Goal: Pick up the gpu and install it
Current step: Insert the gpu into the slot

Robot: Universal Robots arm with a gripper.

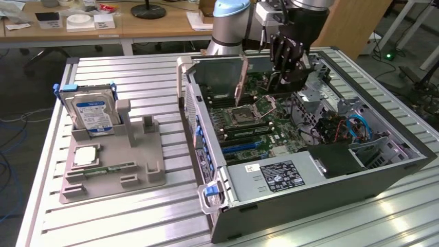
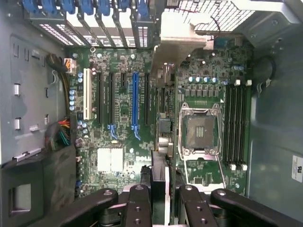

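I am working on the install step. The gpu (image 2: pixel 159 170) is hanging edge-on over the motherboard (image 2: pixel 118 109) inside the open computer case (image 1: pixel 309 211). In the exterior view it is sitting at about one o'clock of the empty processor socket (image 1: pixel 245 111). My fingers (image 2: pixel 138 203) are pinching its thin body, closed most of the way. I judge that seating it is calling for its lower edge squared with a long slot (image 2: pixel 135 104) and a straight, even press.

Green motherboard (image 2: pixel 118 109) — blue slot (image 2: pixel 135 104) — black gripper (image 2: pixel 161 194)
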